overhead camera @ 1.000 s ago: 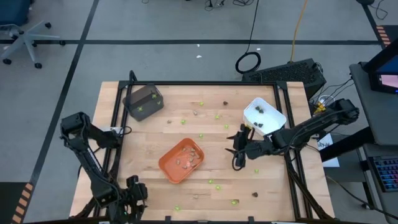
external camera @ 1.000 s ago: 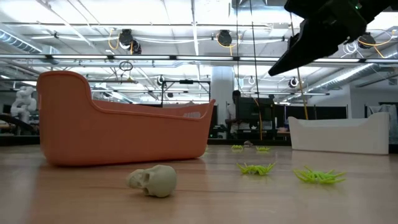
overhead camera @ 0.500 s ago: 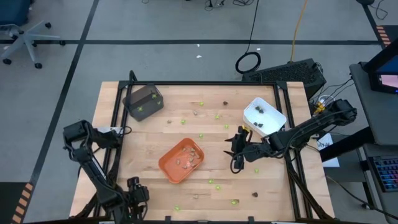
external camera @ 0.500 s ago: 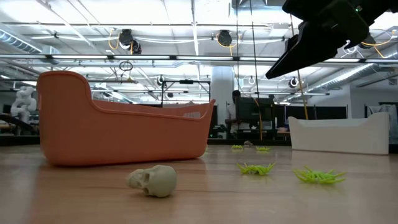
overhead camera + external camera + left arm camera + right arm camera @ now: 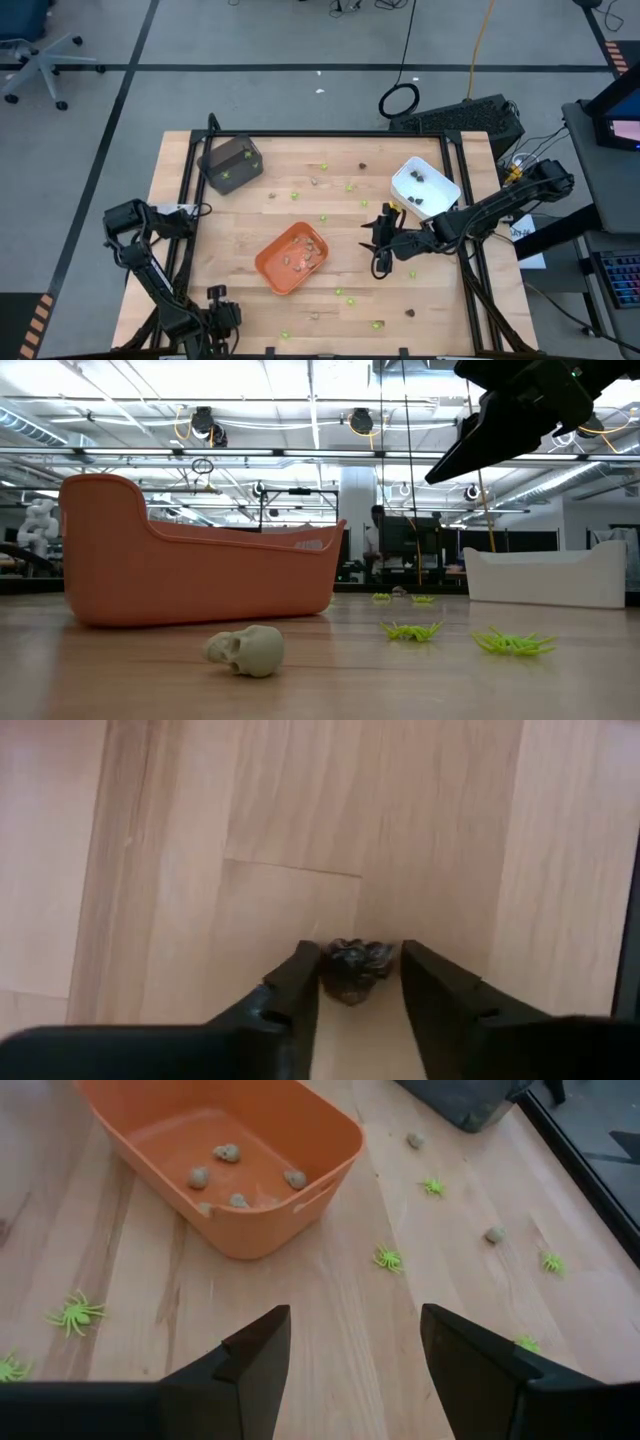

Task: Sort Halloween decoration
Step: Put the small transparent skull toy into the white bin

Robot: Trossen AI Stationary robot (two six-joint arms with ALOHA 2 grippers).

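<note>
Orange tray (image 5: 290, 258), white tray (image 5: 424, 185) and dark grey tray (image 5: 230, 163) on table (image 5: 340, 215).

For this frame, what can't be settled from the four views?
- Left gripper: whether its fingers already pinch the dark brown piece between them; the left wrist view shows no clear contact. In the high view it is cut off at the table's lower edge.
- White tray: its contents are hidden by its wall in the low view and show only as small dark pieces in the high view.
</note>
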